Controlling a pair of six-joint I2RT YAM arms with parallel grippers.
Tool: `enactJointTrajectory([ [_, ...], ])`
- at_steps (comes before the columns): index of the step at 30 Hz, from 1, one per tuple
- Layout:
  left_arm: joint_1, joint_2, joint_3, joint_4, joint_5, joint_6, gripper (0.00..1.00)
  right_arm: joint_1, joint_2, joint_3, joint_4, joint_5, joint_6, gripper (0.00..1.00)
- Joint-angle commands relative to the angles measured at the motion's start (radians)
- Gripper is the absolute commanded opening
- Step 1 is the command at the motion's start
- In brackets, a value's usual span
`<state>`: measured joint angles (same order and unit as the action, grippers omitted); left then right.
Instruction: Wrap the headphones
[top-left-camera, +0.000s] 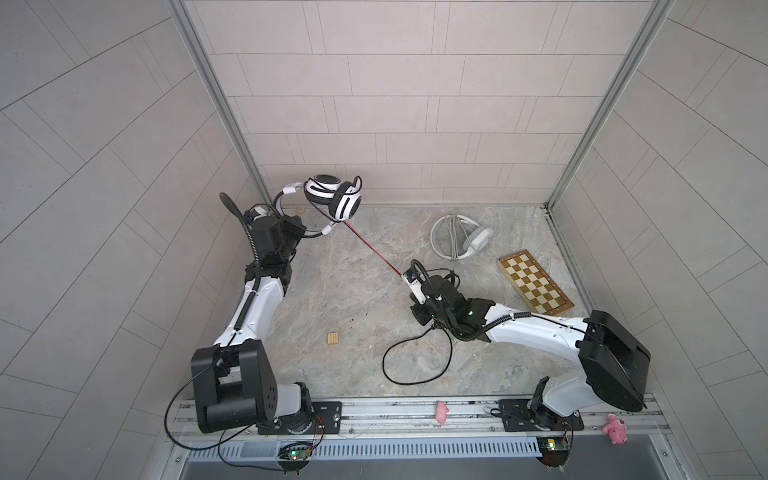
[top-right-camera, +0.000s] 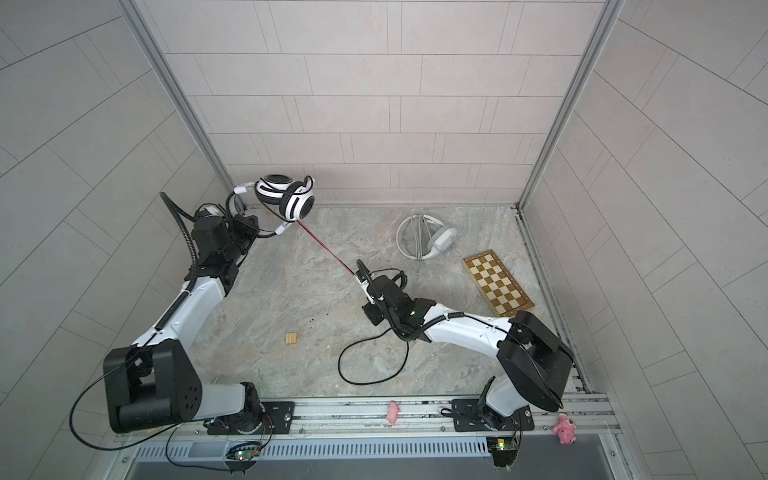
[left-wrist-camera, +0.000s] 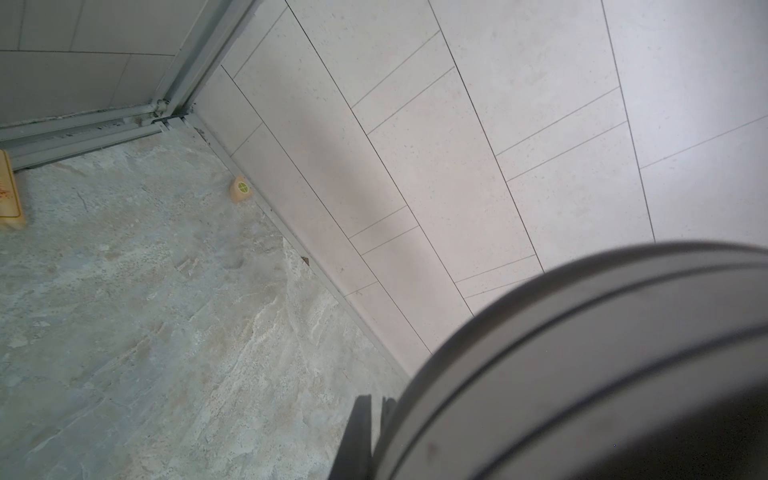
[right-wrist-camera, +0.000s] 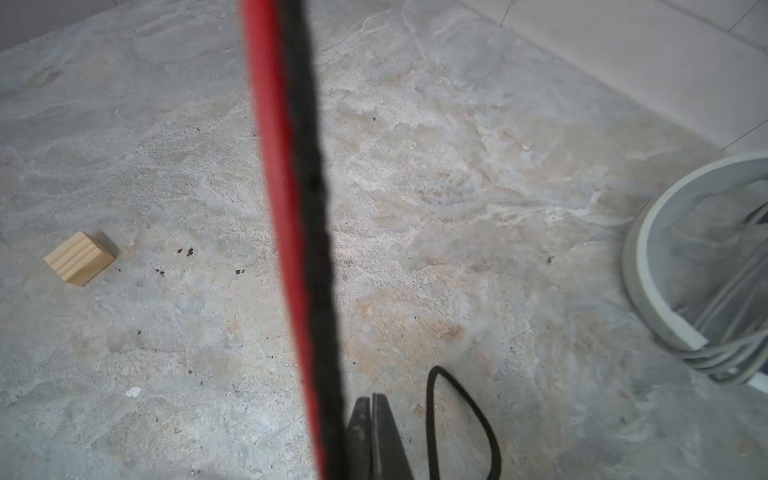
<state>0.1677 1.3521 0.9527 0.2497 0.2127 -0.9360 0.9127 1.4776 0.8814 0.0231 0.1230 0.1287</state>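
Both jaws were clamped: left gripper (left-wrist-camera: 372, 428) on the white headset (top-left-camera: 336, 197) by its headband (left-wrist-camera: 582, 353), right gripper (right-wrist-camera: 374, 436) on its taut diagonal cable (top-left-camera: 370, 249).

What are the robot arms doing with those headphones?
The left gripper holds the striped headphones up by their band. The right gripper pinches their red-and-black cable, stretched tight between them; the rest of it loops loose on the table. The grey headphones lie aside, their cord seemingly wound around them.

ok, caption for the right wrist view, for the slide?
Right gripper shut on the taut red-black cable; wood block and pale-grey headset on the table beyond.
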Motion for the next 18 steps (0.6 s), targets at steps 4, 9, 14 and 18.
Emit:
enactJointTrajectory([
  [4,0.013,-0.006,0.035,0.029,-0.065,-0.018,0.00,0.091,-0.071,0.075,-0.195,0.171,-0.138,0.01],
  [9,-0.005,-0.018,0.072,-0.078,-0.106,0.063,0.00,0.167,-0.119,0.136,-0.260,0.221,-0.180,0.01],
  [14,-0.087,0.006,0.139,-0.230,-0.191,0.178,0.00,0.214,-0.127,0.226,-0.332,0.245,-0.217,0.01],
  [18,-0.159,0.055,0.197,-0.312,-0.216,0.258,0.00,0.218,-0.146,0.259,-0.346,0.245,-0.244,0.01],
])
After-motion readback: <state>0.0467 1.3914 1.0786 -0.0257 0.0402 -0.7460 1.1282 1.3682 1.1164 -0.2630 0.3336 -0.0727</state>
